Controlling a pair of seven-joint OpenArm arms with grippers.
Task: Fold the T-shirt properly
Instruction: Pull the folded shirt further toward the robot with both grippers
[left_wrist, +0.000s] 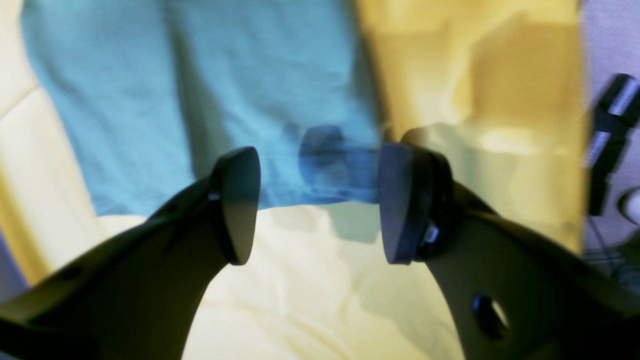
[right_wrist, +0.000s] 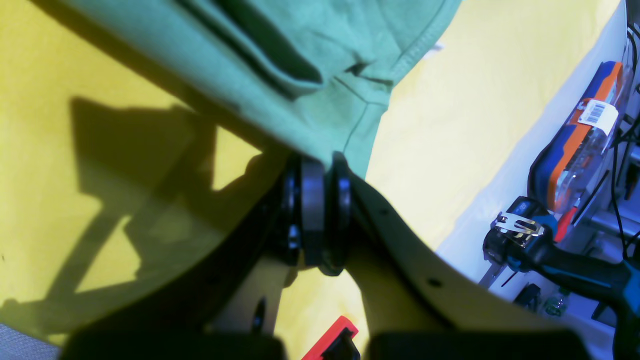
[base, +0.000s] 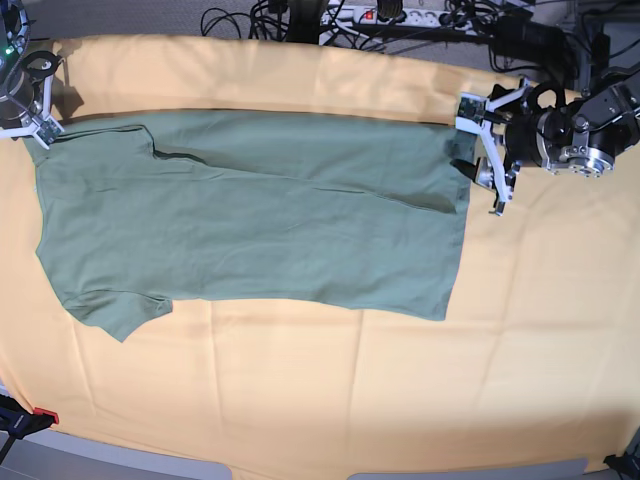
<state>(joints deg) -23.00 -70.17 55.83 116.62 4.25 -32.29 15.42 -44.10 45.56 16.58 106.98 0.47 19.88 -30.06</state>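
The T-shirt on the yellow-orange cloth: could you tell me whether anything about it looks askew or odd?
The T-shirt is not lying flat: its far long edge is folded over, leaving a diagonal crease across the body, and one sleeve sticks out at the near left corner. The right gripper pinches the far left corner.

The T-shirt (base: 250, 220), plain sage green with short sleeves, lies with its far long edge folded over, lengthwise across the far half of the table, hem toward the right edge, one sleeve pointing toward the near-left corner.
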